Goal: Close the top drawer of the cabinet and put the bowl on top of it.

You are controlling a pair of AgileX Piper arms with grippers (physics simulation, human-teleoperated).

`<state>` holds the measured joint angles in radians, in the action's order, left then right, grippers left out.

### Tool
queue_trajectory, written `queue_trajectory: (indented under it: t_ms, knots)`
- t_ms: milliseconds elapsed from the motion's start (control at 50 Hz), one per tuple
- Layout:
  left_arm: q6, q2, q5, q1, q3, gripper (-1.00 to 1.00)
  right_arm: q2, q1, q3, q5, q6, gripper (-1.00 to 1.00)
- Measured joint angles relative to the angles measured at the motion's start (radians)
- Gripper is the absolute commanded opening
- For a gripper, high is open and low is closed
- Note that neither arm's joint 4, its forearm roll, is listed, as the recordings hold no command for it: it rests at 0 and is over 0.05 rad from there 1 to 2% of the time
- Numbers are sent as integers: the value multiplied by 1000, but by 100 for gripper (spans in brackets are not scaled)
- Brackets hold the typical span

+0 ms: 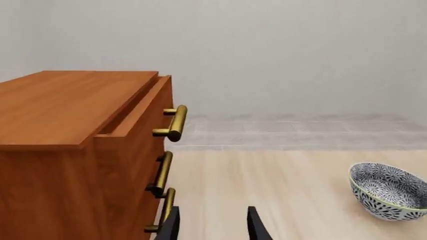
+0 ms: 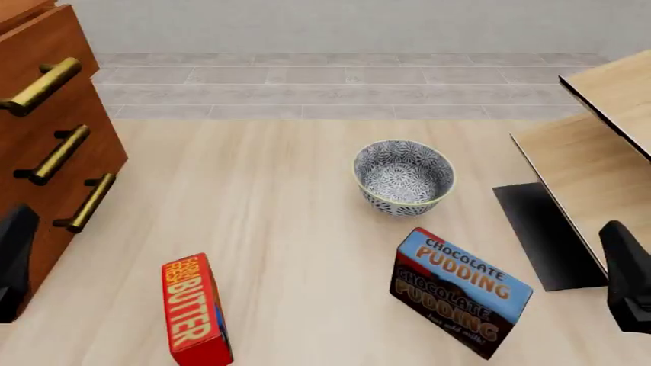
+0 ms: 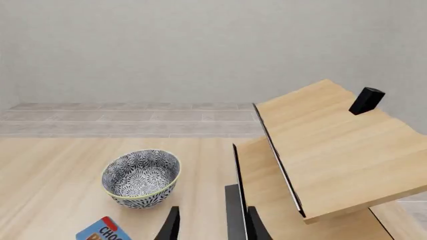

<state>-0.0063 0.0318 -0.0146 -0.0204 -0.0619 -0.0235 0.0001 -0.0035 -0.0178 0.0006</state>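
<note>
Pale wooden table [image 2: 295, 198], carrying cabinet [image 2: 46, 91] just left of the left gripper [image 1: 212, 227] and bowl [image 2: 404, 177] ahead, between both pincers. Butter box [image 2: 194, 311] and pudding box [image 2: 460, 292] standing nearer; shelf unit [image 2: 595, 160] beside the right gripper [image 3: 210, 225]

Plain grey wall [image 2: 356, 23], grey tiled floor [image 2: 336, 84], pale wooden table [image 2: 295, 229], pale shelf unit [image 2: 600, 175]

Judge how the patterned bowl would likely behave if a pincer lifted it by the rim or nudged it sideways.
The bowl looks rigid, probably glazed ceramic, so likely stiff, smooth and somewhat slippery. Its deep rounded wall narrows towards the base, so a nudge near the rim may rock it rather than slide it. It stands upright and open, so one wall could probably be pinched.
</note>
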Motion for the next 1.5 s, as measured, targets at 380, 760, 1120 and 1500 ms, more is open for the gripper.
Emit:
queue_trajectory:
  t_ms: [380, 760, 1120, 1500]
  knots:
    - [-21, 177, 4, -32, -179, 100, -1, 0, 0, -1, 0, 100]
    - [-31, 371, -21, -56, -313, 100, -1, 0, 0, -1, 0, 100]
    - [-49, 515, -117, -60, -345, 100, -1, 0, 0, -1, 0, 100]
    - [-74, 680, -275, -11, -316, 100, -1, 0, 0, -1, 0, 100]
